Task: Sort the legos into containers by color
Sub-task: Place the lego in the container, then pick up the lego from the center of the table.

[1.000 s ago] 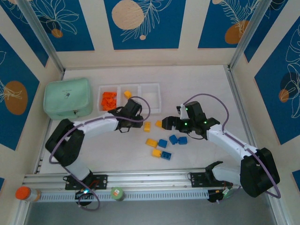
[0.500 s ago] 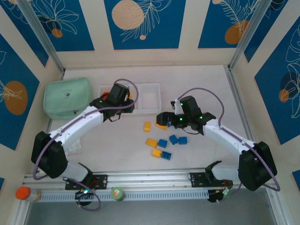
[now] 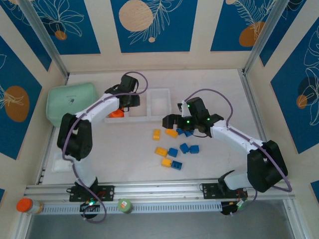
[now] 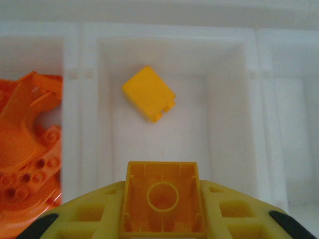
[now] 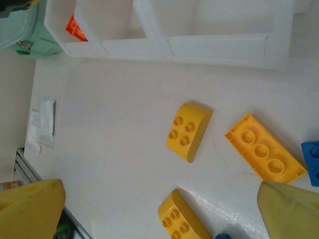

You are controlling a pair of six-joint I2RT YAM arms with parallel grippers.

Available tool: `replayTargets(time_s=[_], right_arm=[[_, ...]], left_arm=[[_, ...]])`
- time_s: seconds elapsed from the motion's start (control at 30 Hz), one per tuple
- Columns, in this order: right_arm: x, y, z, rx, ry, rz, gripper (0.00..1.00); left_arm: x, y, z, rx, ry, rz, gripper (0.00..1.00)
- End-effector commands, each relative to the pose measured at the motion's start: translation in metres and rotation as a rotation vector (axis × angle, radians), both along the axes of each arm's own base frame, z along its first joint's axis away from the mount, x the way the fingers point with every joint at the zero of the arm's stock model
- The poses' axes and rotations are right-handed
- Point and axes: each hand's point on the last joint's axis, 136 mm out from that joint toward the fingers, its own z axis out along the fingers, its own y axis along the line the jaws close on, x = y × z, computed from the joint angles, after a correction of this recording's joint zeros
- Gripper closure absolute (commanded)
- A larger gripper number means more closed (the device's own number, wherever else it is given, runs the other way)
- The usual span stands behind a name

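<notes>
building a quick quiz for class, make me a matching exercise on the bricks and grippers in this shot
Things
1 orange bricks
2 blue bricks
3 left gripper
4 right gripper

Place or state
a open, above the table
b shut on a yellow brick
c in the left compartment
d loose on the table

Pairs: 1-c, 2-d, 3-b, 4-a

bare table [image 3: 129,144] between tray [image 3: 159,118] and loose legos [image 3: 173,152], left arm [image 3: 99,112] over tray's left half, pouch [image 3: 70,102] beside it
</notes>
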Motion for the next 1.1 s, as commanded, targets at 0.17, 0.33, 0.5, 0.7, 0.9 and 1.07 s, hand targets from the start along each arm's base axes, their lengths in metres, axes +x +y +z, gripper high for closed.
replayTargets(time_s=[0.17,0.33,0.5,0.7,0.9,1.07], right_arm=[[0.007,0.005,0.012,0.012,-0.024,0.014,0.01],[0.006,0.003,0.015,0.009,-0.023,0.015,0.01],[0.000,-0.005,0.015,-0.005,-0.017,0.008,0.01],[-0.017,-0.023,0.008,-0.045,0.007,-0.014,0.01],[-0.039,-0.043,-0.008,-0.069,0.057,-0.040,0.01],[-0.051,-0.055,-0.025,-0.079,0.099,-0.066,0.01]], left_arm=[[0.021,-0.006,-0.003,0.032,0.007,-0.039,0.57],[0.012,-0.008,0.011,0.010,0.002,-0.063,0.47],[-0.009,-0.015,0.033,-0.044,-0.010,-0.108,0.44],[-0.070,-0.040,0.039,-0.090,0.018,-0.203,0.41],[-0.138,-0.063,0.020,-0.073,0.077,-0.230,0.38],[-0.173,-0.085,-0.012,-0.098,0.139,-0.217,0.32]])
